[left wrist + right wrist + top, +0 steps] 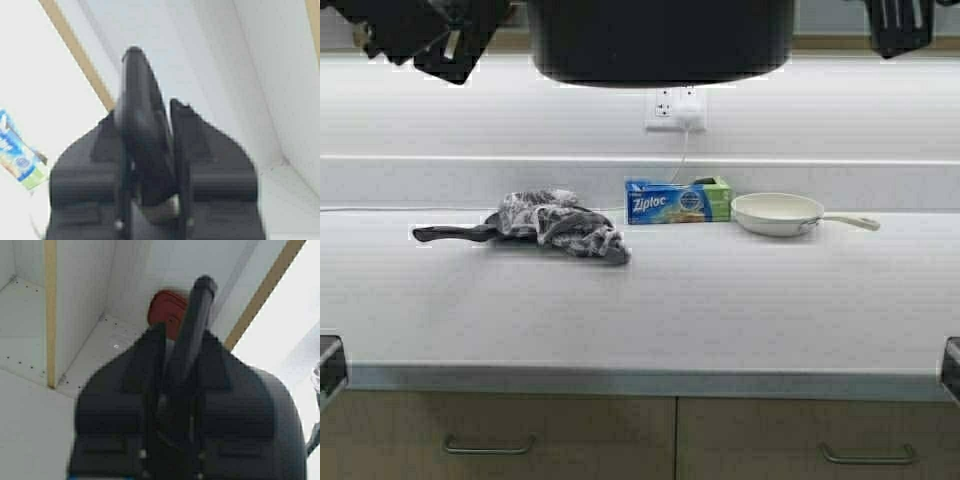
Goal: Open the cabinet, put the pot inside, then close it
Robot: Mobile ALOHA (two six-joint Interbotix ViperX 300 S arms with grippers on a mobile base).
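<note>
high view shows the pot [660,40] lifted well above the bench [640,310], its round black base filling the top middle of the picture, with the left gripper [440,40] and the right gripper [900,25] out at either side of it, so the load is shared between two handles and the pot stays level. in the left wrist view the left gripper [150,150] has its fingers [182,130] pressed closed on a black side handle of the pot, and the pale grey inside of the cabinet [240,75] with its tan edge lies just beyond. the right wrist view shows the same on the other side: the right gripper [175,385] clamps the second handle, and past it the cabinet [80,305] stands open, with a red object [167,310] at the back, too blurred to name. this looks like the carry-in step; the doors seem already open, though they are out of frame from above. on the bench below, well apart from the pot, lie a long-handled black pan [455,234] under a grey cloth [560,225], a ziploc box [678,200] and a small white frying pan [780,213]. the red object may crowd the pot's place.
</note>
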